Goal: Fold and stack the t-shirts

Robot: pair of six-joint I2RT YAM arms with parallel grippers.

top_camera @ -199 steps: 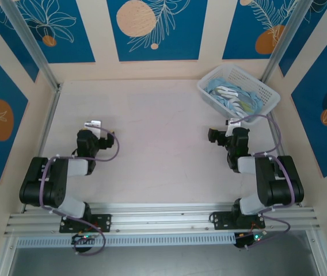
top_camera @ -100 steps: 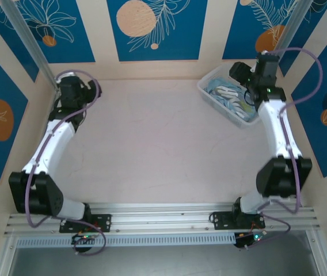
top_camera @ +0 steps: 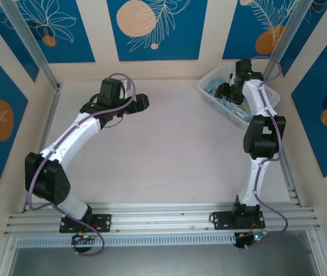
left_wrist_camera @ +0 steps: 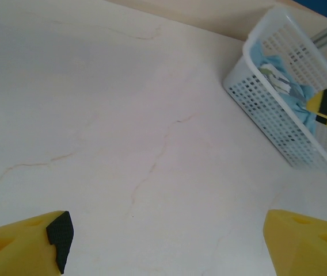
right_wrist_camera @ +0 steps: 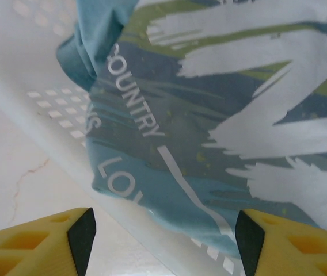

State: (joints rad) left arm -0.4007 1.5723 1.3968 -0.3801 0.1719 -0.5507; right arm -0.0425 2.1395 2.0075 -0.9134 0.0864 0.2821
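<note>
Standing by the rig, I see the light sky-blue, soft cotton t-shirt (top_camera: 220,87) with white lettering lying crumpled inside the white perforated plastic basket (top_camera: 218,105), not yet brought out for folding. The right gripper (top_camera: 229,88) hangs over the basket's inside, its yellow fingers apart with nothing clamped between them. The left gripper (top_camera: 136,104) sits well to the left of the basket above the pale table (top_camera: 163,155), its jaws also spread wide and empty. The shirt looks light and floppy; I judge it will sag, drape and drag against the basket wall when lifted, so a pinch on a raised fold or a bunched edge near the basket's rim should hold better than a stab at flat cloth. The right wrist view gives the print up close: the t-shirt (right_wrist_camera: 209,115) shows broad white brush strokes, greenish patches and the word "COUNTRY", with the basket (right_wrist_camera: 42,98) wall curving beside it and the right gripper (right_wrist_camera: 163,236) poised above. The left wrist view, looking past the left gripper (left_wrist_camera: 163,244), shows the basket (left_wrist_camera: 273,123) from outside, the t-shirt (left_wrist_camera: 270,62) heaped in it.
</note>
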